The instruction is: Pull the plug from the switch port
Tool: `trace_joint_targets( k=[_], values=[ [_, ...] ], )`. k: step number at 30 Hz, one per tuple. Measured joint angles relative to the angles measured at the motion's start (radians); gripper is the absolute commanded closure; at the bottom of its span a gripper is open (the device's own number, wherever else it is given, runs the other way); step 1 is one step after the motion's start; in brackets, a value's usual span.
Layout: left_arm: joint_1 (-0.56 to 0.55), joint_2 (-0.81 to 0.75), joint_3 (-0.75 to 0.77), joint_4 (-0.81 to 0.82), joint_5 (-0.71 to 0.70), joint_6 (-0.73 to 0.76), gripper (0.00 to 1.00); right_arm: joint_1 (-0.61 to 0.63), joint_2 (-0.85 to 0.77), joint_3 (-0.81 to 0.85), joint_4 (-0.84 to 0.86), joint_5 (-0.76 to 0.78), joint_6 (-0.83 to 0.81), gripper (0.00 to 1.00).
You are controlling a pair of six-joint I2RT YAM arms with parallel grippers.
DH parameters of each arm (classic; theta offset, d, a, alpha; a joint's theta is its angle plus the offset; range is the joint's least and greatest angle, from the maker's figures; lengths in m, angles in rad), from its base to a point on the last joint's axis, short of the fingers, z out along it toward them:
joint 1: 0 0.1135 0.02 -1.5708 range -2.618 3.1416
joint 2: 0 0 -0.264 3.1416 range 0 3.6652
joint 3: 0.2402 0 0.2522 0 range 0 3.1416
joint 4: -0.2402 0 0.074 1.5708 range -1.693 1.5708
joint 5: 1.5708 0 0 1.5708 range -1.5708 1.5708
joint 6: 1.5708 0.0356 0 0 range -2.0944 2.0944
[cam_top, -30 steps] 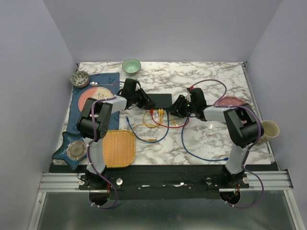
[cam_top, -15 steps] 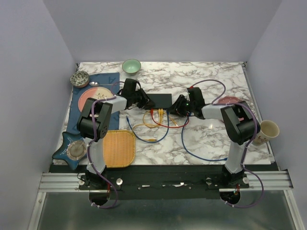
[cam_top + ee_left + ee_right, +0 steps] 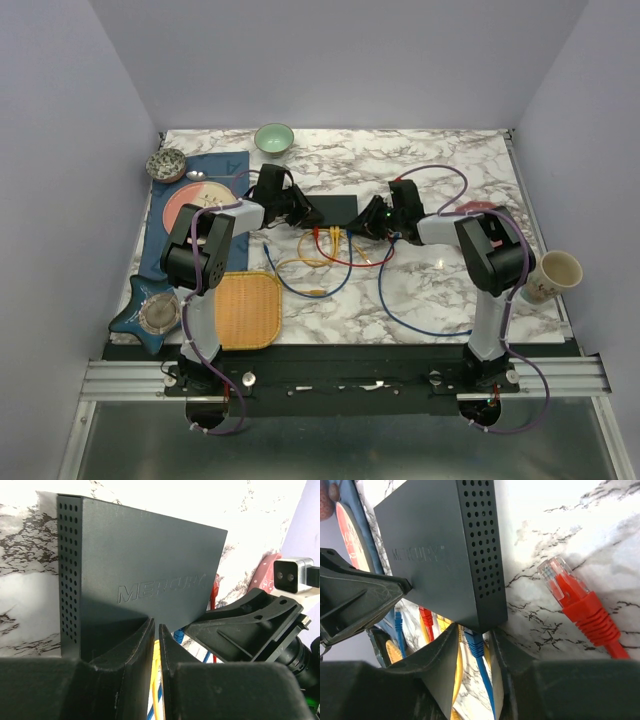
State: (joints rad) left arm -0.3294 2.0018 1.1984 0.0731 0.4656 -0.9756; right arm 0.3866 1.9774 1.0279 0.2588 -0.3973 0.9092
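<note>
The right gripper straddles a blue plug seated in the port edge of the black switch, its fingers spread on either side and not visibly touching it. At the switch's opposite end, the left gripper is pressed nearly together (a yellow cable shows through the slit). A loose red plug lies just beside the switch.

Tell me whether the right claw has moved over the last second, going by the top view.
Yes. The right claw has edged left, closing in on the right end of the black switch box, which has stayed put.
</note>
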Motion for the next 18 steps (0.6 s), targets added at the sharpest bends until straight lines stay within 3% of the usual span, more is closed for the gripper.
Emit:
trace_joint_targets(
  k=[10, 16, 18],
  values=[
    [0.0, 0.003, 0.0, 0.008, 0.0, 0.0, 0.76, -0.002, 0.024, 0.0, 0.034, -0.021, 0.038, 0.76],
    [0.0, 0.003, 0.0, 0.008, 0.0, 0.0, 0.76, -0.002, 0.026, 0.0, 0.039, -0.026, 0.044, 0.99],
    [0.0, 0.003, 0.0, 0.008, 0.001, 0.0, 0.76, -0.002, 0.026, 0.0, 0.039, -0.03, 0.043, 0.99]
  ],
)
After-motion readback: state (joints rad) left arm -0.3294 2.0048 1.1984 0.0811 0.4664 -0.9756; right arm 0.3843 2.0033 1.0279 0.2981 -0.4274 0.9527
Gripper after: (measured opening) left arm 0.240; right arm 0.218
